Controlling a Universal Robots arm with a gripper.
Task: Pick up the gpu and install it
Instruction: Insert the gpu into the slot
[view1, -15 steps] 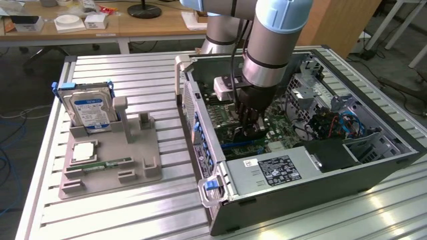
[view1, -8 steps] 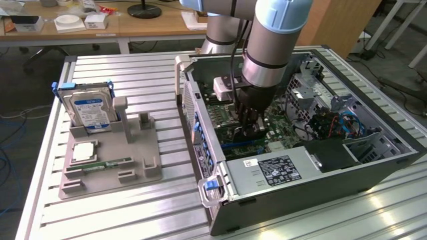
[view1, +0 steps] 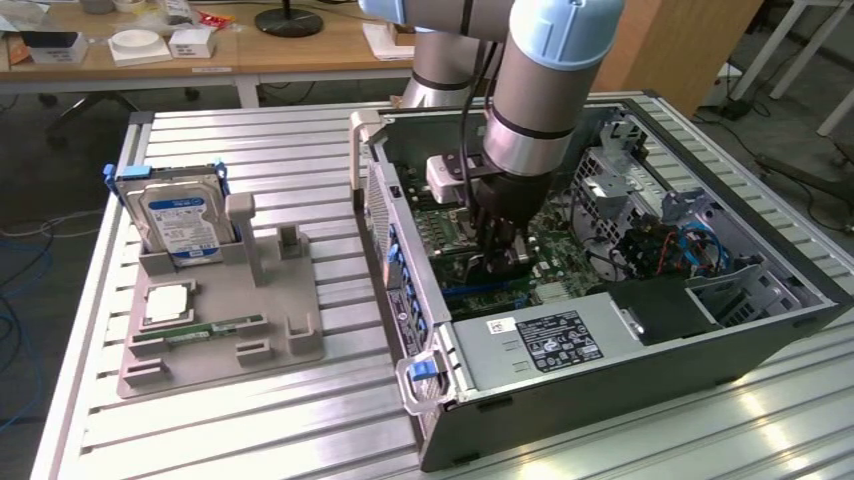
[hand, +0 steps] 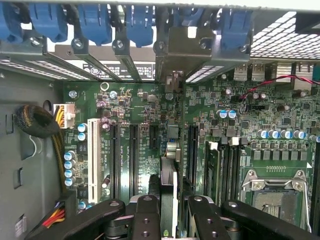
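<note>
In the wrist view the gpu appears edge-on as a thin card. It runs from between my fingers to its silver end bracket at the case's rear slot openings. My gripper is shut on the gpu, with one black finger on each side. The card stands upright over the green motherboard, in line with the long black expansion slots. I cannot tell whether it touches a slot. In the exterior view my gripper reaches straight down into the open computer case.
Blue slot latches line the case's rear wall. A cable bundle lies beside the board, and the CPU socket is on the other side. On the table, a grey holder carries a hard drive and a RAM stick.
</note>
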